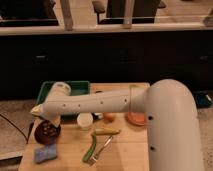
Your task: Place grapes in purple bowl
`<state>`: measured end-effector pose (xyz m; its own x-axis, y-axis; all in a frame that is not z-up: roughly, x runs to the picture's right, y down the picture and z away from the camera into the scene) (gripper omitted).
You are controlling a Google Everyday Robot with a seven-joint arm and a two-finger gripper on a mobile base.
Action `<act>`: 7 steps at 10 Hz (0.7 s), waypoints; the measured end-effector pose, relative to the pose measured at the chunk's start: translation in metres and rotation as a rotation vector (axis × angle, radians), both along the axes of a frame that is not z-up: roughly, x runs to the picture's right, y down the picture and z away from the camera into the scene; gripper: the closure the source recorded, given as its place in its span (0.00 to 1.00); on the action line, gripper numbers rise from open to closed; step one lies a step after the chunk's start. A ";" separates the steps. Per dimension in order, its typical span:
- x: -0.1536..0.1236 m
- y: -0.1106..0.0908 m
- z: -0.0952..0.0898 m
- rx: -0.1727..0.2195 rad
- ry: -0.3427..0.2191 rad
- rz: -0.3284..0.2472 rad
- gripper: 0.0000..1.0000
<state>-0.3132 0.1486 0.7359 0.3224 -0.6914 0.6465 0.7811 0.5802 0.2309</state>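
The purple bowl [48,132] sits at the left of the wooden table. The grapes [48,128] lie inside it as a dark bunch with pale glints. My white arm reaches in from the right across the table. My gripper [39,111] hangs at its left end, just above and slightly left of the bowl, apart from the grapes. The wrist housing hides most of the gripper.
A green tray [75,88] stands behind the arm. A white cup [85,120], a small orange fruit [109,117] and a flat orange dish [136,119] sit mid-table. A blue sponge [45,154], a green pod [90,150], a fork [103,147] and a yellow-green piece [106,131] lie in front.
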 end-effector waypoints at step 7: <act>-0.001 0.000 -0.002 0.013 -0.014 0.007 0.20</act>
